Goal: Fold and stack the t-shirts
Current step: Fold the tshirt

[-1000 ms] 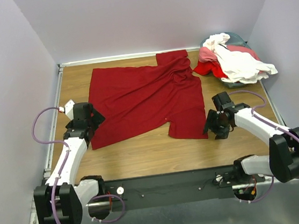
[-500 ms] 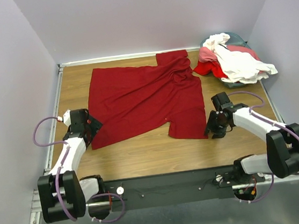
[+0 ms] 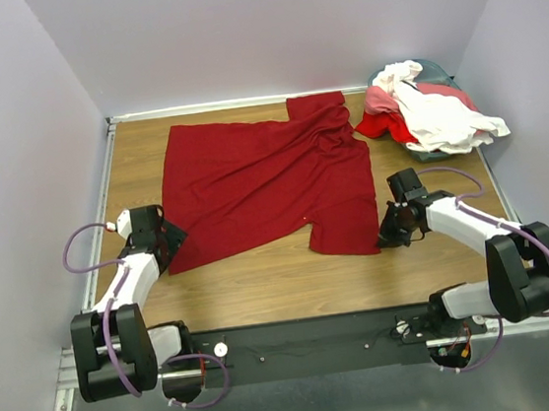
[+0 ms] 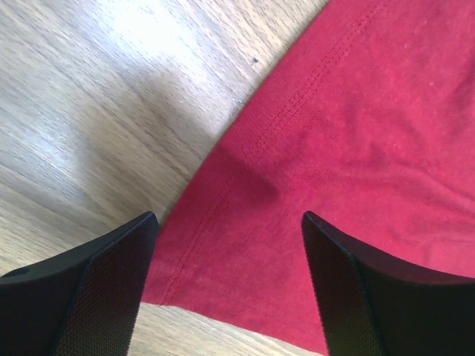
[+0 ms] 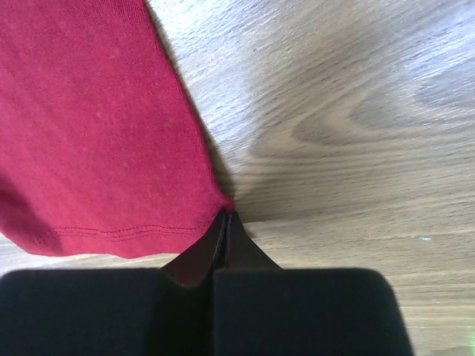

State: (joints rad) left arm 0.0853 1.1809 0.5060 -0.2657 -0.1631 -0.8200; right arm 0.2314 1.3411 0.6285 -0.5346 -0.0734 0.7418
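Note:
A large dark crimson t-shirt [image 3: 267,182] lies spread on the wooden table [image 3: 263,281]. My left gripper [image 3: 167,245] is low at the shirt's near-left hem corner [image 4: 223,259], open, with one finger [image 4: 89,289] over bare wood and the other finger [image 4: 371,289] over the cloth. My right gripper [image 3: 386,235] is shut at the near-right hem corner, and in the right wrist view its tips [image 5: 226,219] pinch the very edge of the crimson t-shirt [image 5: 96,133]. A heap of white and pink-red t-shirts [image 3: 427,109] sits in a teal basket at the back right.
Pale walls close in the table on three sides, and a metal rail [image 3: 105,200] runs along its left edge. A black crossbar [image 3: 309,335] with the arm bases lies along the near edge. Bare wood [image 3: 431,188] shows between the crimson shirt and the right wall.
My left gripper has come nearer and lower onto the shirt's left corner. My right gripper has gone from open to shut on the right corner.

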